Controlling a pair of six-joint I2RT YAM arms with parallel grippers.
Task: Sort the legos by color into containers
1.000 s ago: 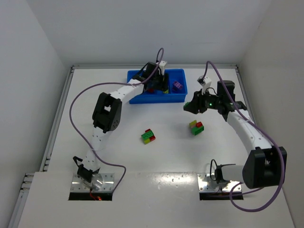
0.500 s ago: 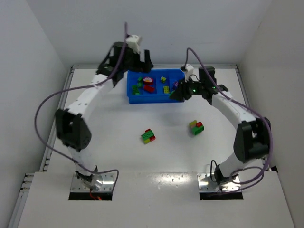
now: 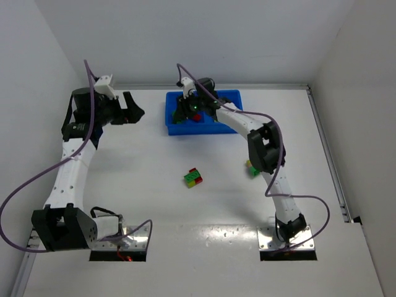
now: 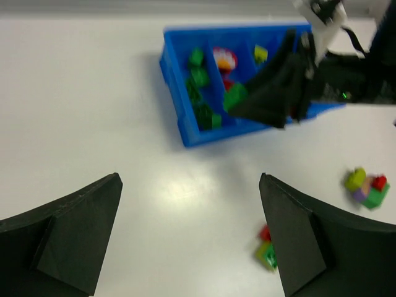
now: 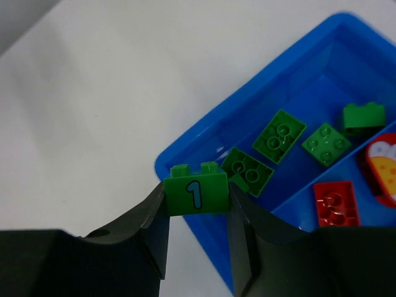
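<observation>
I'm bringing right gripper (image 5: pixel 198 209), clamping small green plastic brick (image 5: pixel 195 193), over green compartment (image 5: pixel 322 93) of shallow blue plastic tray (image 5: pixel 192 148); left gripper (image 4: pixel 190 185) swinging clear, jaws apart.

At lower centre of the right wrist view, a green plastic toy brick (image 5: pixel 196 195) bears a numeral 1 outlined in blue. The bright blue rectangular plastic tray (image 5: pixel 247 102) holds plain green bricks (image 5: pixel 283 136) and a red brick (image 5: pixel 336 203). On the white table (image 3: pixel 154 154), a small brick clump (image 3: pixel 193 177) shows green, red and yellow.
</observation>
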